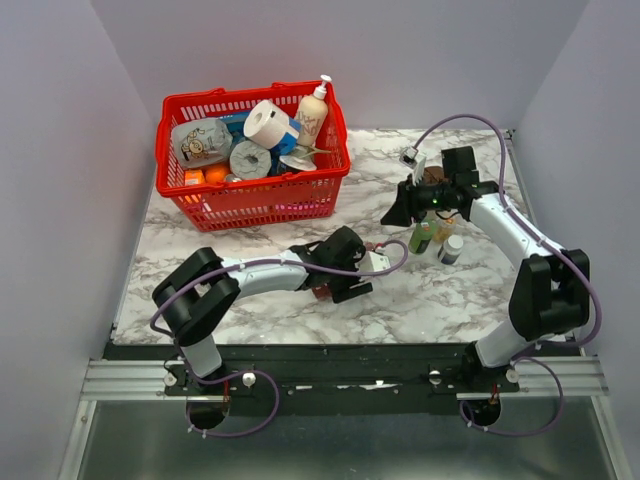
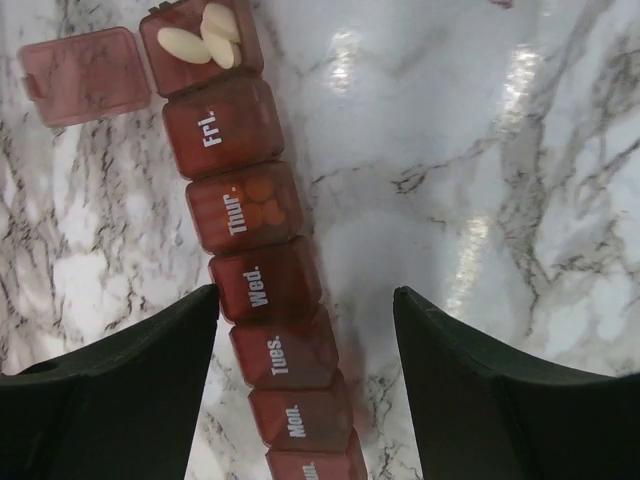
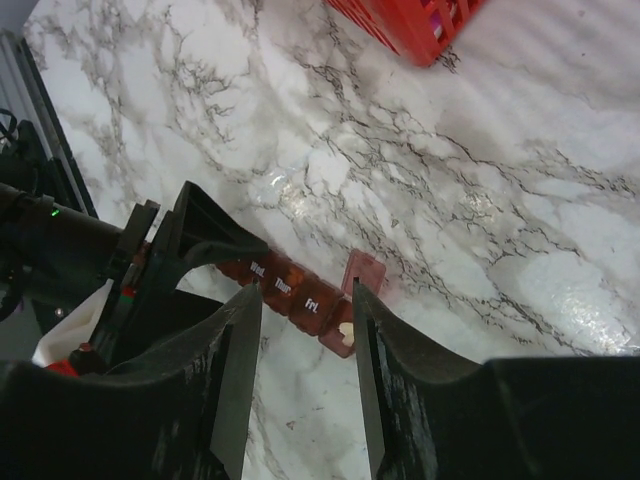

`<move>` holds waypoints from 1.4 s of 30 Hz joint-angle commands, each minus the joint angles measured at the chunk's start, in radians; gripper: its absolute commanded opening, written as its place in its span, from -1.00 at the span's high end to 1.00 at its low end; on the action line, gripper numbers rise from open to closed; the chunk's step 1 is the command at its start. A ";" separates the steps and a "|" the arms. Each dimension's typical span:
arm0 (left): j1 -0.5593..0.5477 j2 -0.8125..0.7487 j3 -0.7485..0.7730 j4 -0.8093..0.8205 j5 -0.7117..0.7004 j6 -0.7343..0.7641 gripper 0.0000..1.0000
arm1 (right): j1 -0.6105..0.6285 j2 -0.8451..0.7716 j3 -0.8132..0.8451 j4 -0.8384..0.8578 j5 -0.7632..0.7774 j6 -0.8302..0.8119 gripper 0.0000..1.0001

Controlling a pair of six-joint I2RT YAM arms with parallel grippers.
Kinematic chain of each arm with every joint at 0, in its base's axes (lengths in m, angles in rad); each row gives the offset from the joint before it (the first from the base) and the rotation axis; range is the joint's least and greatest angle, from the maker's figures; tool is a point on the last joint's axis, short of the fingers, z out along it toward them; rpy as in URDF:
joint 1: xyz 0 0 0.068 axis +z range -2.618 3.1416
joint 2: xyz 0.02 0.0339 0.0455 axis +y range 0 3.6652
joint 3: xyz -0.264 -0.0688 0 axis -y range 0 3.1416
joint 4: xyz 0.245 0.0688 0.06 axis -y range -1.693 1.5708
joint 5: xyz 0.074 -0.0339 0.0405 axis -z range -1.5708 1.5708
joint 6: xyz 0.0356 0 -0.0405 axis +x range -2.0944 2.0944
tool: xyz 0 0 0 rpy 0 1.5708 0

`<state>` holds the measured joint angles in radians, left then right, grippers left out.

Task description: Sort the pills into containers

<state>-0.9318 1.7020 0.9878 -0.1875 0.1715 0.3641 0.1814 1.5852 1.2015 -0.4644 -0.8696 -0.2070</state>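
One pill organizer strip (image 2: 262, 290), dark red-brown, seven compartments in a row, lies flat on the marble table (image 2: 480, 200) under your left arm. The lids are marked by day. The end compartment (image 2: 200, 45) past "Fri." stands open, its lid (image 2: 85, 75) folded aside, with white oblong pills (image 2: 185, 45) inside. Round orange pills (image 2: 265, 205) show through the "Thur." lid.

One left gripper (image 2: 305, 293), jaws apart, straddles the strip at "Wed." and "Tues." One finger is just beside the strip's edge and the other is clear of it. Nothing is clamped.

One right gripper (image 3: 306, 290), raised over the table's right side, has its jaws parted with nothing visible between them.

Three small bottles (image 1: 437, 238) stand upright and close together near the right gripper. One red basket (image 1: 250, 205) of groceries sits at the far left.

Risks, by judgement: if you close the left jaws off-centre, the nearer finger pushes first, the strip swivels or tips, and the open compartment spills its white pills. If you lower the right gripper carelessly, a finger may clip one bottle and topple its neighbours.
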 commanded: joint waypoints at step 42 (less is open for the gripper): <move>-0.035 -0.008 -0.064 0.039 -0.116 -0.050 0.29 | 0.132 0.349 0.105 -0.036 0.253 0.027 0.49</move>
<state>-0.9550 1.7054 0.9390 -0.1307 0.0410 0.3244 0.3149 1.9053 1.2705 -0.4778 -0.6388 -0.1619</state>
